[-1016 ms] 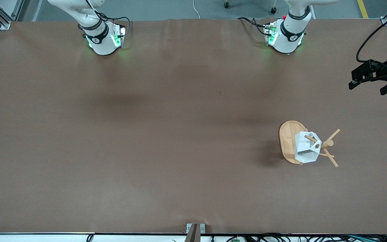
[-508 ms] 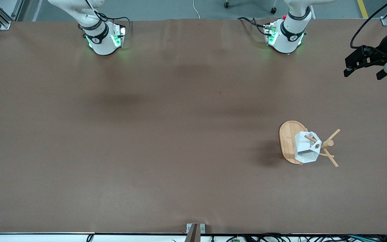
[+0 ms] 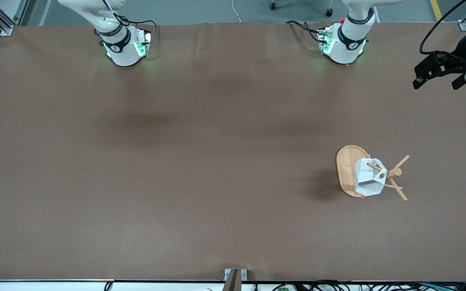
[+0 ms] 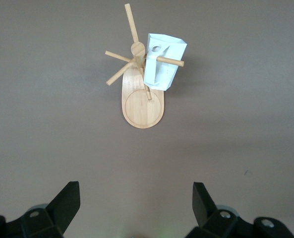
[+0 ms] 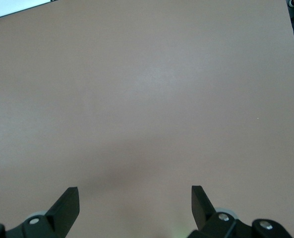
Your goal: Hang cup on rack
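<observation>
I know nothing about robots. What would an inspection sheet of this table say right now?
Surface: brown table, bare apart from the job's things.
Job's things: cup hangs by its handle on a peg of the rack.
Clutter: nothing seen.
Claws: left claw open, up at the left arm's end of the table; right claw open over bare table.
Cables: black ones at both bases.
Surroundings: grey floor, metal frame.

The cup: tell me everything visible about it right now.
The cup is small, white and faceted, plastic-looking, with a flat tab handle pierced by a round hole. It hangs tilted on the rack: one bamboo peg passes through the handle hole, and its body hangs over the oval base. Nothing else touches it; the left gripper, fingers open, is over the table's edge, well clear.
</observation>
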